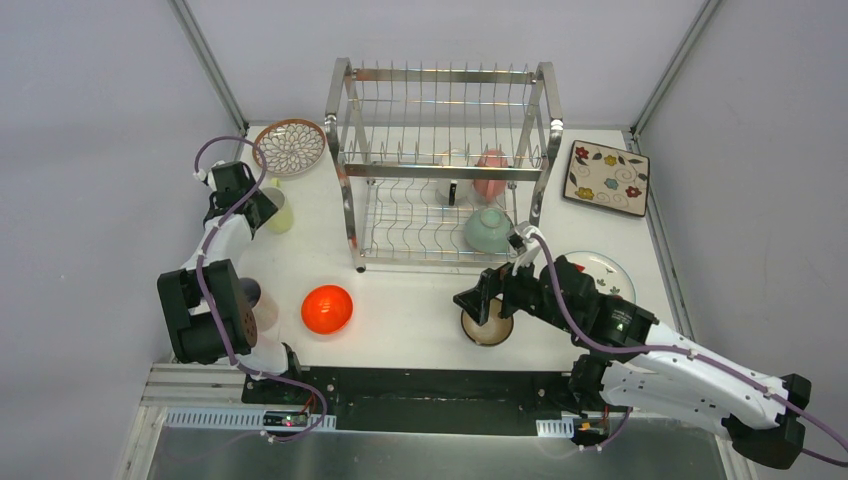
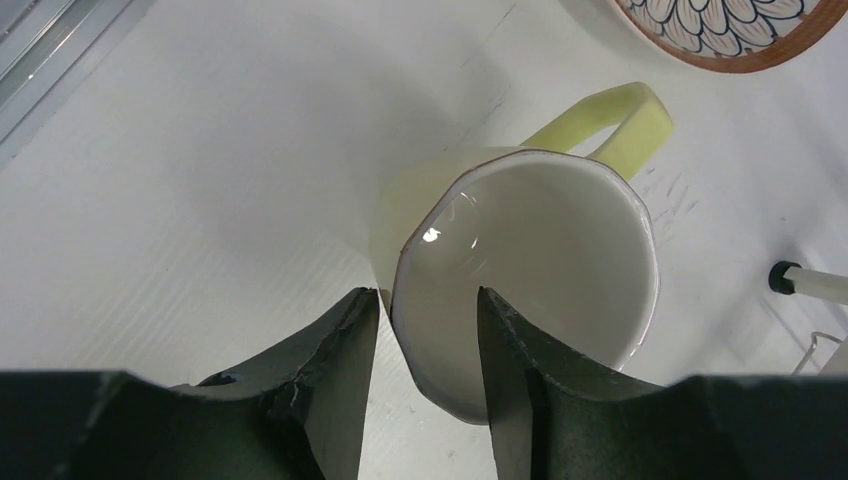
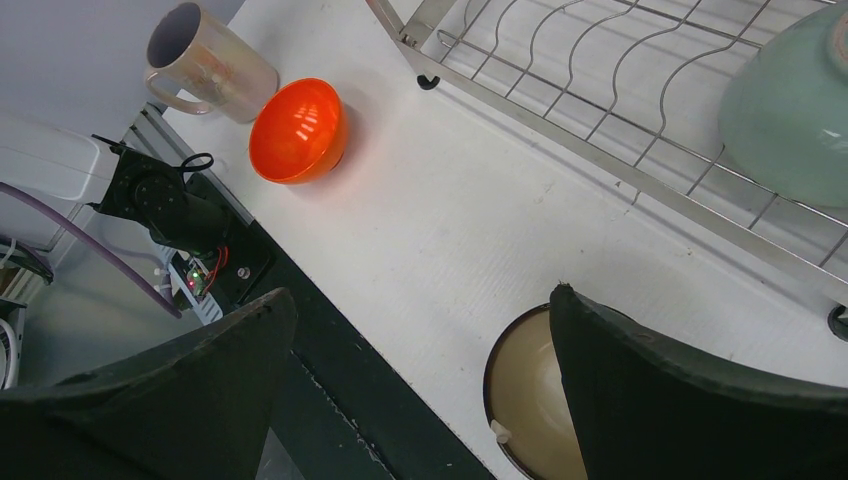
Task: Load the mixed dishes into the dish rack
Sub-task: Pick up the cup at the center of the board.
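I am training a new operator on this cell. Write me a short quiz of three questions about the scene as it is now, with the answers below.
1. True or false: the orange bowl already sits in the dish rack.
2. Which dish does the left gripper straddle at the rim, one finger inside and one outside? A) yellow cup B) mint bowl C) square floral plate
3. Fill in: the right gripper hangs open above the ____.

Key: 1 false, it is on the table in front of the rack; 2 A; 3 brown bowl.
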